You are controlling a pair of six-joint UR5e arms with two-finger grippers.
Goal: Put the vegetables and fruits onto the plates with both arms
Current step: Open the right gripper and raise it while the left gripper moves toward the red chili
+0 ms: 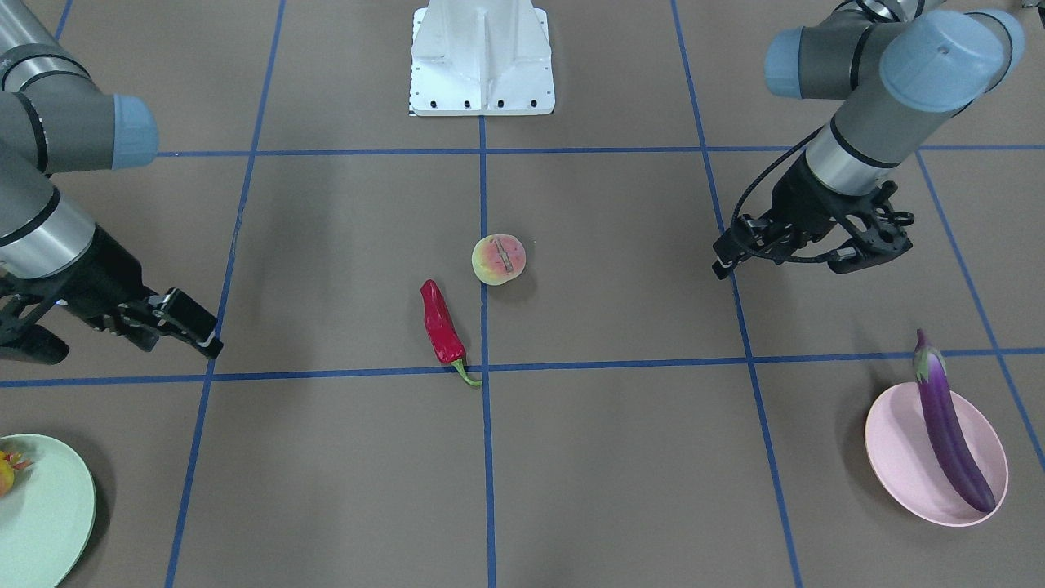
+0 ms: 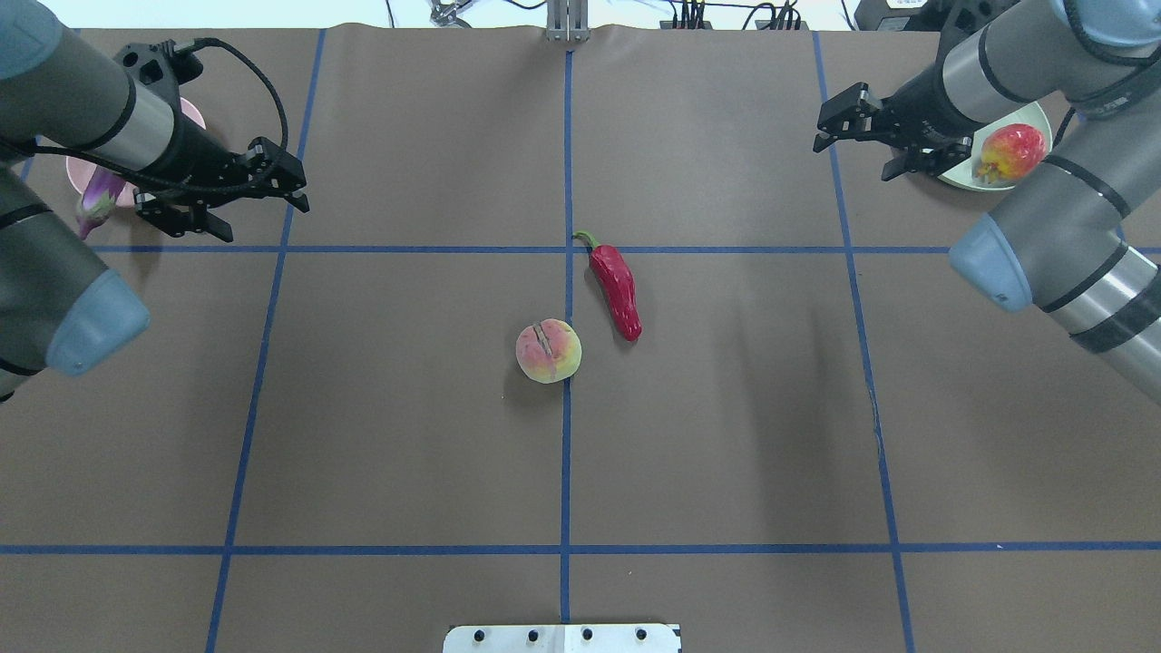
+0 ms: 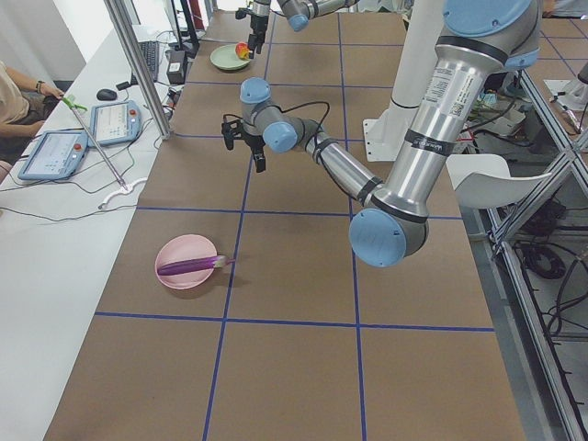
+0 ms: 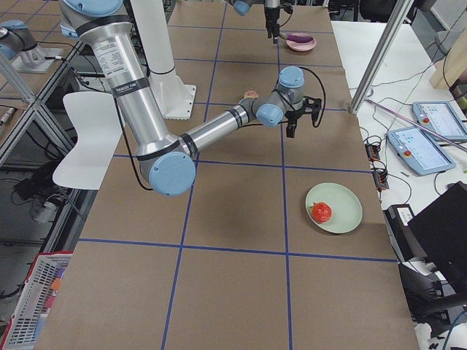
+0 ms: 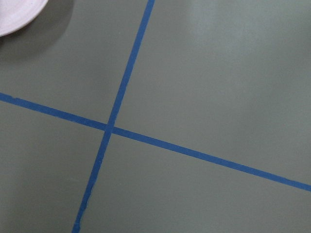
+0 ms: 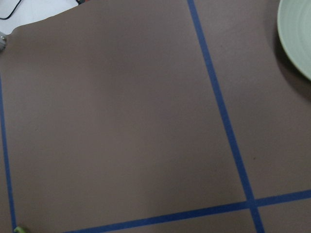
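Note:
The yellow-green peach (image 2: 548,351) and the red chili pepper (image 2: 617,290) lie side by side on the table's middle, free of both arms. On the pale pink plate (image 1: 898,457) the purple eggplant (image 1: 947,433) rests lengthwise, with its cap over the rim. My left gripper (image 2: 265,220) hovers open and empty just inward of that plate. A pomegranate (image 2: 1007,152) sits on the mint green plate (image 4: 346,211). Beside that plate my right gripper (image 2: 851,156) is open and holds nothing. Each wrist view shows mostly bare table and a plate's rim.
The brown table is marked with blue tape lines (image 2: 566,453). The white robot base (image 1: 482,61) stands at the robot's edge. Beyond the table's far edge are tablets (image 3: 64,147), cables and a seated person (image 3: 18,101).

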